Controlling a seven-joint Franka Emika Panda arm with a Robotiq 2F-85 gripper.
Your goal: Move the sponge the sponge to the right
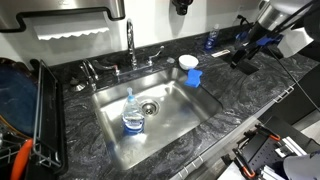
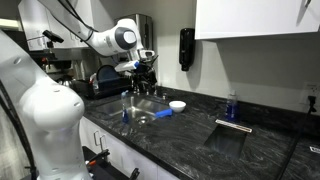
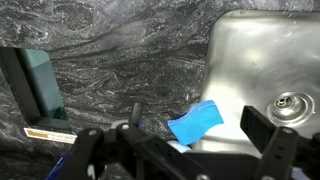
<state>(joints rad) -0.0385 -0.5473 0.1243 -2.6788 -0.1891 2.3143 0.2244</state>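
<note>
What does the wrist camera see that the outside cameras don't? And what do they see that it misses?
Only the wrist view: the teal inside of the counter's dark opening, which itself shows from outside too. Only the exterior views: the faucet and the clear bottle in the sink. Both: the blue sponge by the sink's rim, the drain, and the open gripper.

sponge (image 3: 205,118) in full view, sink (image 3: 250,60) cropped right
</note>
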